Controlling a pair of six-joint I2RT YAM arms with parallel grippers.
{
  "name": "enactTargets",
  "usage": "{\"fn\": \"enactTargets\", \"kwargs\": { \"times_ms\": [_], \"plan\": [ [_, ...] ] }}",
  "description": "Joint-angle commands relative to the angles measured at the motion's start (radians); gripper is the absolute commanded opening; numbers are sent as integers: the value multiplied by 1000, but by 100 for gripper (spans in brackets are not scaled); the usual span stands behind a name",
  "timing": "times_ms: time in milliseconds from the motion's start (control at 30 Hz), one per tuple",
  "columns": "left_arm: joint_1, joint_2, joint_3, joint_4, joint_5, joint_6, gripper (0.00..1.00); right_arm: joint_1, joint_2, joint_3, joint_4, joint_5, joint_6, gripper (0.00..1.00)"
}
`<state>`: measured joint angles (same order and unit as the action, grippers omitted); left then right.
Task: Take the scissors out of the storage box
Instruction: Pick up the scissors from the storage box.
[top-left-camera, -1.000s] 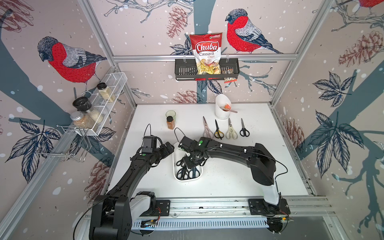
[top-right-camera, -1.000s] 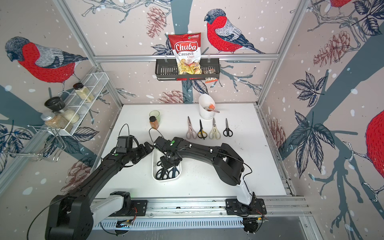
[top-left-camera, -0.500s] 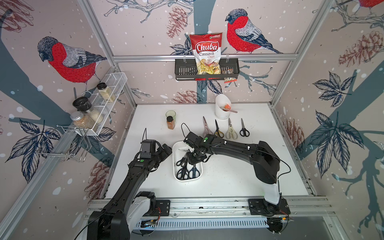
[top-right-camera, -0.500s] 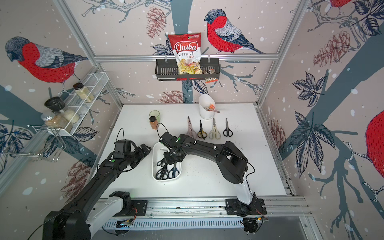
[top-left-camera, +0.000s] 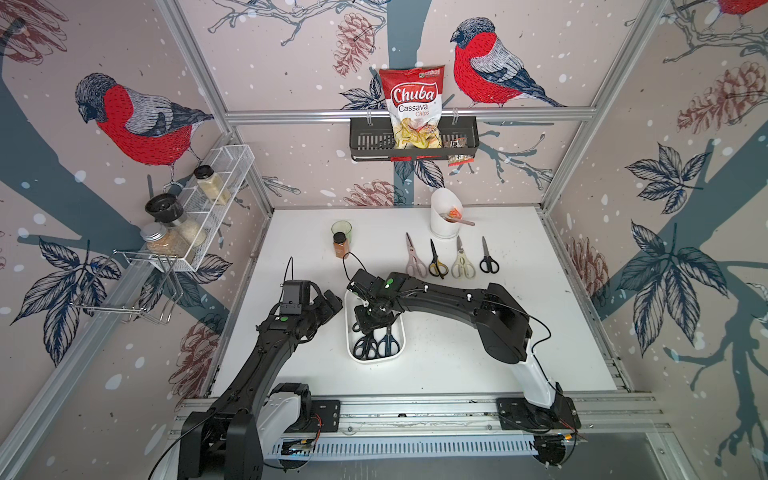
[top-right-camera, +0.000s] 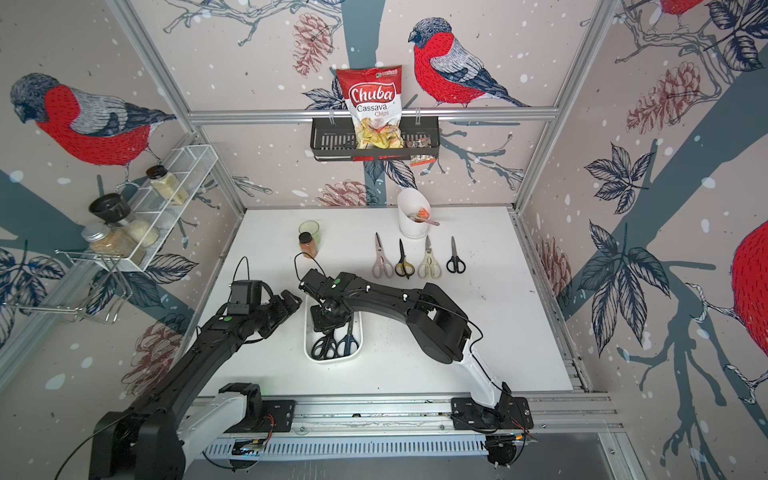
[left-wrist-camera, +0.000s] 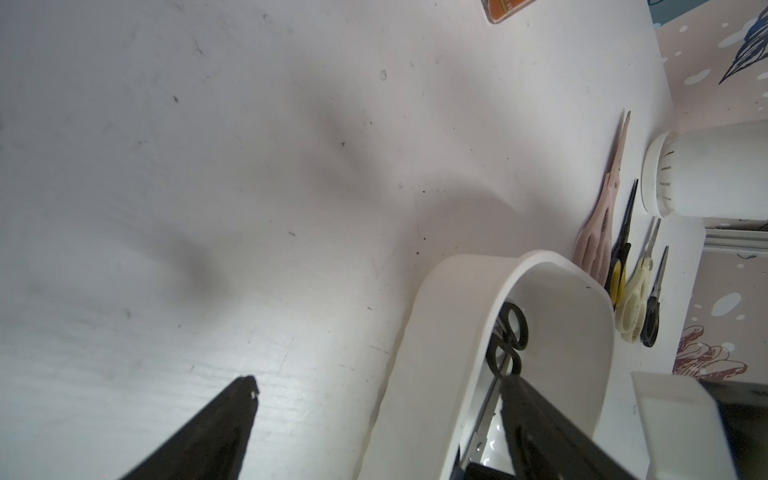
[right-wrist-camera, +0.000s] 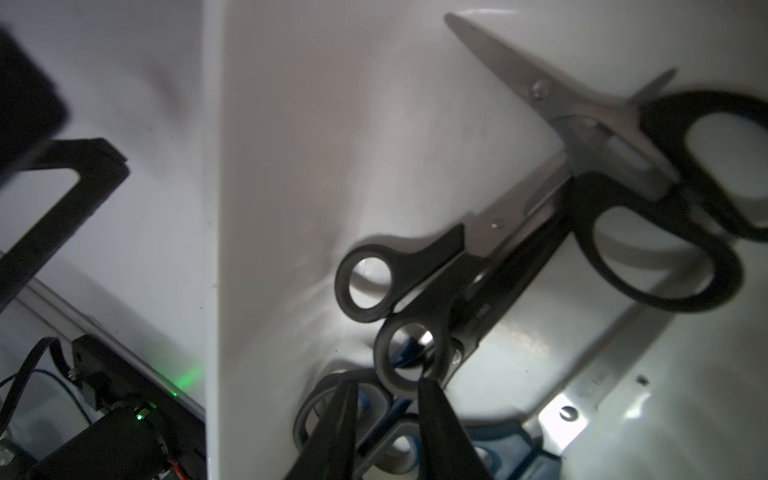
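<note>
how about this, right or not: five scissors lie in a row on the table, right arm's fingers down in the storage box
Not quite: both top views show four scissors in the row. The right fingers are down in the storage box.

four pairs of scissors (top-right-camera: 404, 264) lie out on the table (top-left-camera: 540, 332): one pinkish pair (top-left-camera: 415, 262), one black-and-yellow pair (top-left-camera: 437, 264), one cream pair (top-left-camera: 462, 262), one small black pair (top-left-camera: 488, 259). one storage box (top-left-camera: 348, 332) holds at least three more pairs, overlapping so the full number cannot be told: a small black-handled pair (right-wrist-camera: 432, 249), a large black-handled pair (right-wrist-camera: 623, 166), a blue-handled pair (right-wrist-camera: 519, 449). one white holder (top-left-camera: 442, 216), one green cup (top-left-camera: 341, 229), one spice jar (top-left-camera: 340, 247). three jars (top-left-camera: 212, 187) on one wire rack (top-left-camera: 232, 162). one chip bag (top-left-camera: 413, 108) in one black basket (top-left-camera: 370, 141).
</note>
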<state>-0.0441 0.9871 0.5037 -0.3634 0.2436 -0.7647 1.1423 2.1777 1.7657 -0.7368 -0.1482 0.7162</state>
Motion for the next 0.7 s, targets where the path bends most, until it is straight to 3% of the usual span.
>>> {"fn": "enactTargets", "kwargs": {
  "times_ms": [0,667],
  "plan": [
    [24,-26,-9,-12,17,24,95,4,-8,-17,-25,65,81,31],
    [26,-57,13,-89,19,65,95,1,31,-19,-12,73,117,29]
  ]
}}
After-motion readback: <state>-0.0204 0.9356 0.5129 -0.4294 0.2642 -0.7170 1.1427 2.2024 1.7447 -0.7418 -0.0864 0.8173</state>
